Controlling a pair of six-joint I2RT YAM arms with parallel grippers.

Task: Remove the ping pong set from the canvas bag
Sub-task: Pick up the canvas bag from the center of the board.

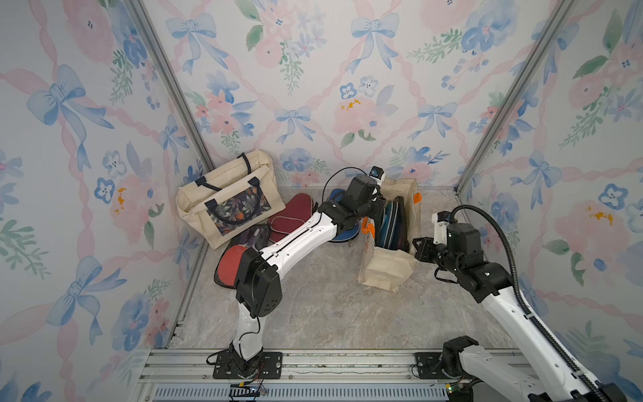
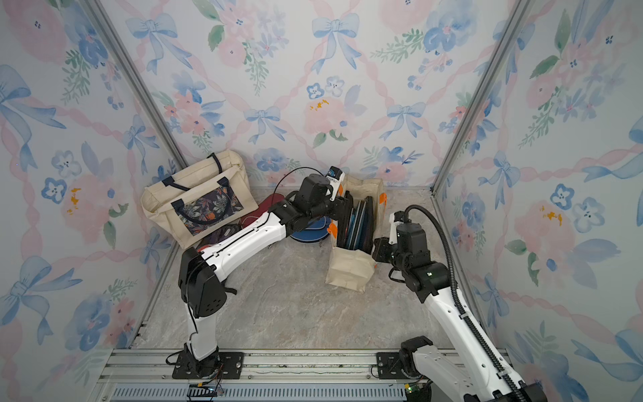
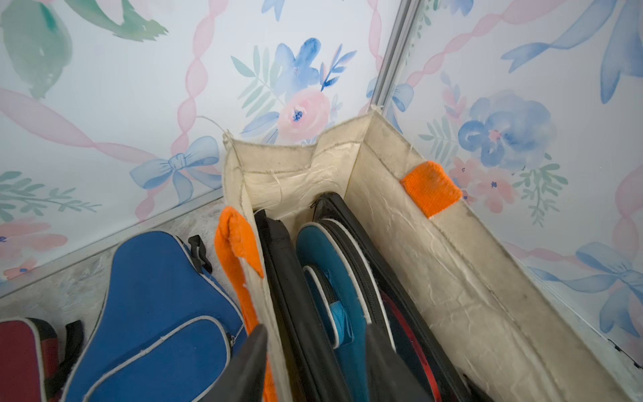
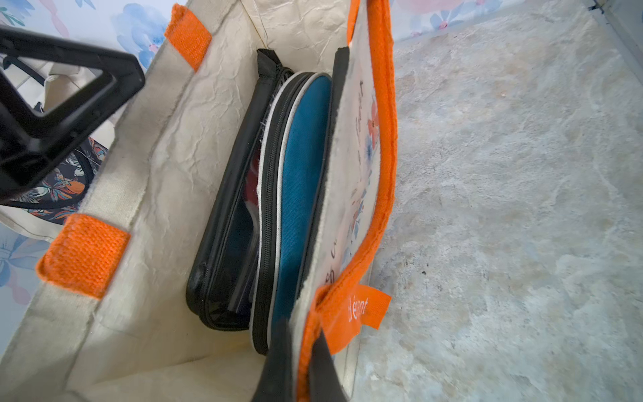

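Right end effector (image 4: 302, 348) pinches crinkled canvas bag (image 4: 167, 156); teal zippered case (image 4: 302, 181) inside.

The grey marbled tabletop (image 1: 313, 313) carries a cream tote (image 1: 222, 195) slumped at ten o'clock in the back corner. A maroon case and a blue case (image 1: 342, 238) lie flat near twelve. A mesh pouch (image 1: 229, 261) showing a red paddle lies at nine, and the canvas bag (image 1: 386, 268) stands at two.
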